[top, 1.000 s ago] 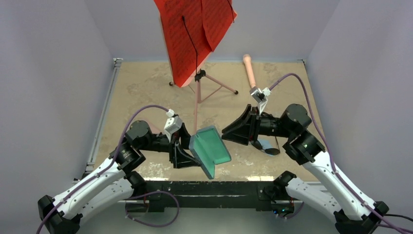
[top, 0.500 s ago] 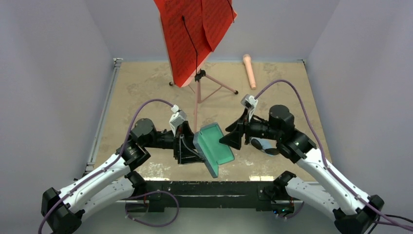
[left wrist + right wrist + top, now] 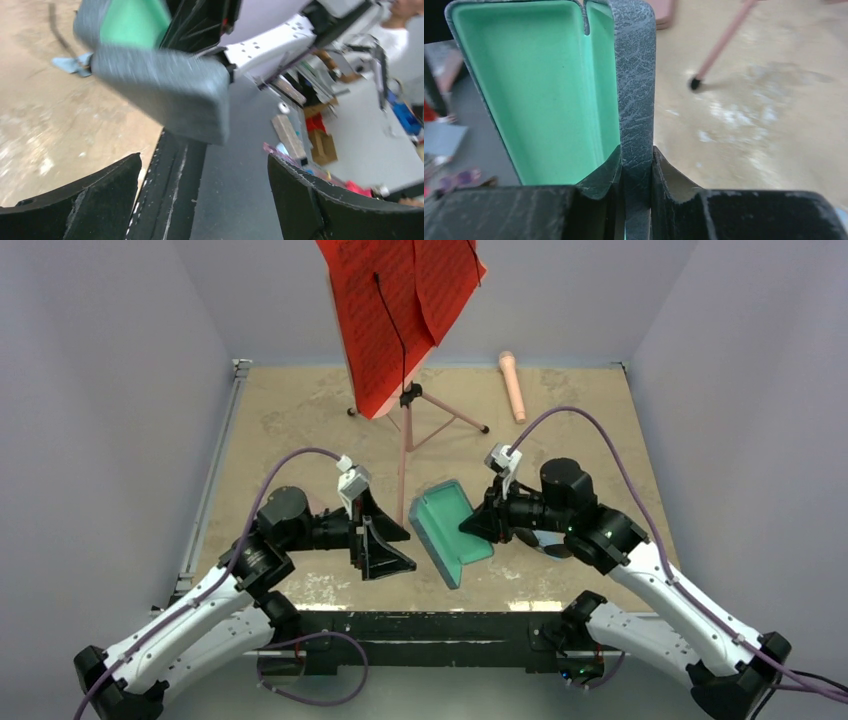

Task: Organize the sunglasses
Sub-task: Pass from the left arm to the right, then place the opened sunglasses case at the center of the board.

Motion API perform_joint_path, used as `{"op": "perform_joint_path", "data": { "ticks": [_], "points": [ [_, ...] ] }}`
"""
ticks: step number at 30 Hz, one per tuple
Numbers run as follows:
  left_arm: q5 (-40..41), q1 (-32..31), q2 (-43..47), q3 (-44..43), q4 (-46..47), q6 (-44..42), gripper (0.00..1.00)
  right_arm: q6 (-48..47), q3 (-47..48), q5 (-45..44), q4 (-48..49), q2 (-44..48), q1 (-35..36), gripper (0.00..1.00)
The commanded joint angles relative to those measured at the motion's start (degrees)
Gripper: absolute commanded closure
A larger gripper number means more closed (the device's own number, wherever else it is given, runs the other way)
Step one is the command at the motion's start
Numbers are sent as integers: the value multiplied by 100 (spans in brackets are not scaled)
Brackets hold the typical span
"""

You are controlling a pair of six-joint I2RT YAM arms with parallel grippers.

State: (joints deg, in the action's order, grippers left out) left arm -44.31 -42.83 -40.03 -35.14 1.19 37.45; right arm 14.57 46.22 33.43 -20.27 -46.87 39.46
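Observation:
The open grey-blue case (image 3: 452,532) with its green lining (image 3: 549,90) hangs tilted between the two arms. My right gripper (image 3: 482,524) is shut on one thin grey wall of the case (image 3: 636,100), a finger on each face, as the right wrist view shows at the gripper (image 3: 638,161). My left gripper (image 3: 390,546) stands wide open just left of the case, touching nothing; in the left wrist view the case (image 3: 160,90) floats beyond the open gripper (image 3: 205,167). A dark pair of sunglasses (image 3: 548,544) lies on the table, mostly hidden under my right arm.
A red music stand (image 3: 400,310) on a pink tripod (image 3: 408,435) stands at mid-table behind the arms. The pink microphone lies at the back right. The black base rail (image 3: 430,625) runs along the near edge. Grey walls close in both sides.
My right gripper came in from the right and closed on the case's wall. My left gripper let the case go, opened wide and drew back left. The case shifted slightly right.

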Motion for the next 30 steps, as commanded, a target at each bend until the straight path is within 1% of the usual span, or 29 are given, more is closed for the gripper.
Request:
{"op": "perform_joint_path", "data": {
  "ticks": [1,4,6,7,9,12,17,23,30],
  "points": [
    [1857,18,583,-400,-2102,-91,0,-1095,926,-2632,-1400,-288,0,93],
    [3409,12,755,-609,-3463,316,0,-1233,1265,-4250,-1961,-967,0,92],
    [4117,14,711,-714,-4091,767,0,-1361,1417,-5060,-2053,-1496,0,91],
    [4338,15,644,-762,-4320,926,0,-1422,1460,-5279,-2015,-1771,0,91],
    [4404,9,516,-804,-4571,1128,0,-1982,1447,-5644,-1683,-2319,0,91],
    [4407,11,383,-754,-4615,1210,0,-2431,1564,-5775,-1430,-3159,8,91],
    [4610,16,412,-651,-4674,1207,0,-2719,1831,-5851,-1197,-3840,34,89],
    [4694,11,503,-563,-4751,1249,0,-2699,1874,-5843,-1040,-4253,133,82],
    [4664,8,434,-551,-4742,1248,0,-2748,1857,-5483,-757,-4572,234,77]
  ]
}}
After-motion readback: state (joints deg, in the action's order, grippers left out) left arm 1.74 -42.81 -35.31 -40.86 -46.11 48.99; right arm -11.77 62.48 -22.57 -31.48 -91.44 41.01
